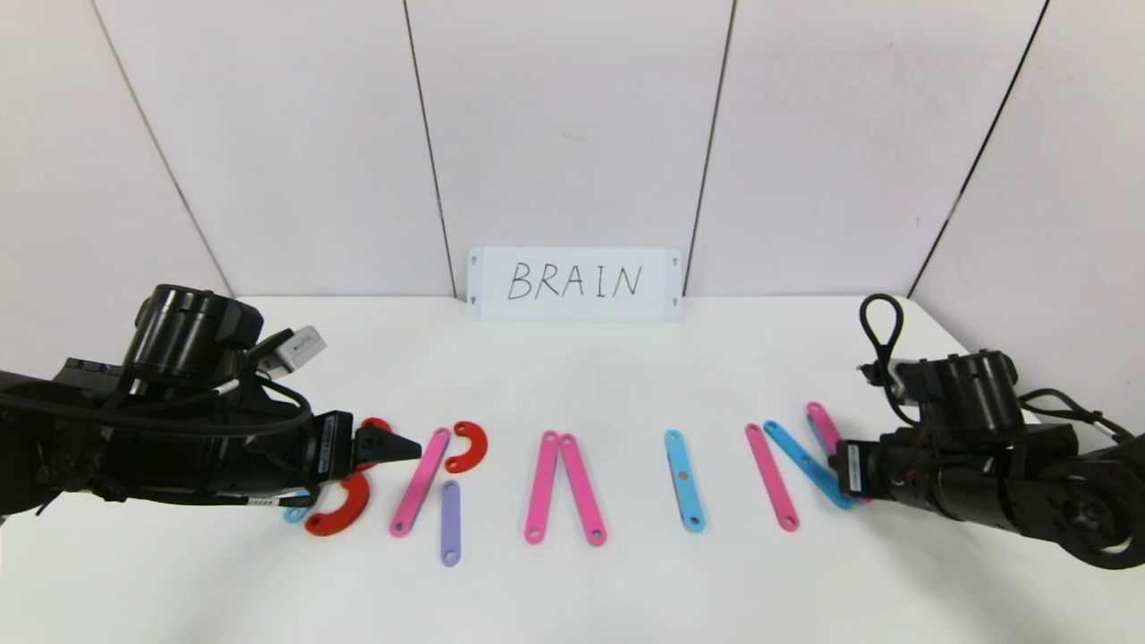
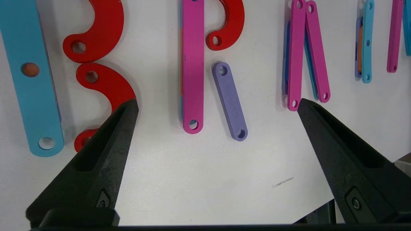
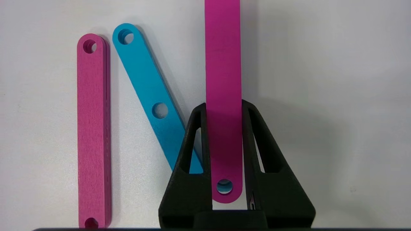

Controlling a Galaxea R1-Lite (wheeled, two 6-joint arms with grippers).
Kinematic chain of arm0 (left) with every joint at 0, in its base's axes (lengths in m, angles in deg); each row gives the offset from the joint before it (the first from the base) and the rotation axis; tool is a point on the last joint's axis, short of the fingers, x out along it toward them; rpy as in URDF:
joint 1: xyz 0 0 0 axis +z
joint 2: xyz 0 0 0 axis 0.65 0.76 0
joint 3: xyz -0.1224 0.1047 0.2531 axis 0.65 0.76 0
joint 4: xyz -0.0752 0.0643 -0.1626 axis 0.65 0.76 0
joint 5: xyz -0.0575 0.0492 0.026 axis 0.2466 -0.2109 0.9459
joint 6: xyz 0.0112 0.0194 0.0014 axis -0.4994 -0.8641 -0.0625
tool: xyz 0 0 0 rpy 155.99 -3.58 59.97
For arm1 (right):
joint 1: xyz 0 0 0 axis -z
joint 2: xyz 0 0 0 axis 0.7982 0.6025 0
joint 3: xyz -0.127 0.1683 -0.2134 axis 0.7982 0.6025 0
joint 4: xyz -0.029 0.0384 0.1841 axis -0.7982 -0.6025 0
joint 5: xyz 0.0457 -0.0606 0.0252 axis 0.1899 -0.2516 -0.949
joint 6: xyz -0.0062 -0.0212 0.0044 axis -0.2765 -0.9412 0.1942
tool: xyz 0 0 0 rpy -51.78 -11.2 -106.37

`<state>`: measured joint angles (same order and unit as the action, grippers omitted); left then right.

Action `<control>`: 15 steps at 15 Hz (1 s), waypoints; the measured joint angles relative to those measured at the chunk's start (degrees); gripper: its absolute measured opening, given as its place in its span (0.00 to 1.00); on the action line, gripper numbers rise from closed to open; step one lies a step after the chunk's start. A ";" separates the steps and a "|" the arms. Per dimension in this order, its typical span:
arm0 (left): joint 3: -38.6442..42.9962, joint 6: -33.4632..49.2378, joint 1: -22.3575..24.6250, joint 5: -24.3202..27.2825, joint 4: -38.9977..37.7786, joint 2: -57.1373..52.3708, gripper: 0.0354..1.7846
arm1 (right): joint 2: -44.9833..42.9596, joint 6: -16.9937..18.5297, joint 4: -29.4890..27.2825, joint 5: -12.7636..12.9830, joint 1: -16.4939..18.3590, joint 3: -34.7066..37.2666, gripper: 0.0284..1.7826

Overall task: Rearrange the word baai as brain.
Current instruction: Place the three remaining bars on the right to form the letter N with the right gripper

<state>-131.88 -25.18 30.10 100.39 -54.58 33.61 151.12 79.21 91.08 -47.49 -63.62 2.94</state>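
Note:
Flat plastic letters lie in a row on the white table [image 1: 626, 590]. At the left a blue bar [image 2: 30, 77] and two red arcs [image 2: 102, 29] stand beside a pink bar [image 1: 420, 483], a red arc [image 1: 470, 445] and a purple bar [image 1: 450, 521]. Two pink bars [image 1: 564, 487] lean together, then comes a lone blue bar [image 1: 684, 480]. My left gripper [image 2: 217, 102] hangs open above the pink and purple bars' near ends, holding nothing. At the right, my right gripper [image 3: 223, 106] is shut on a pink bar [image 3: 222, 64], beside a slanted blue bar [image 3: 147, 93] and another pink bar [image 3: 93, 128].
A white card [image 1: 574, 283] with BRAIN handwritten on it leans against the back wall. Pale wall panels close in the table at the back and both sides. Bare tabletop lies in front of the letter row.

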 joint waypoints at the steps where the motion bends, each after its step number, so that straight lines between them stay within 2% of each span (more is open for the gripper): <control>1: 0.00 0.00 0.00 0.02 0.00 0.00 0.97 | -0.41 0.05 0.05 0.02 0.00 0.27 0.15; 15: 0.07 0.00 -0.01 0.02 0.02 0.09 0.97 | -0.56 0.21 0.21 -0.33 0.50 0.52 0.16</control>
<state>-131.80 -25.18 30.09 100.42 -54.56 33.70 150.56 79.41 91.28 -47.82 -63.12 3.46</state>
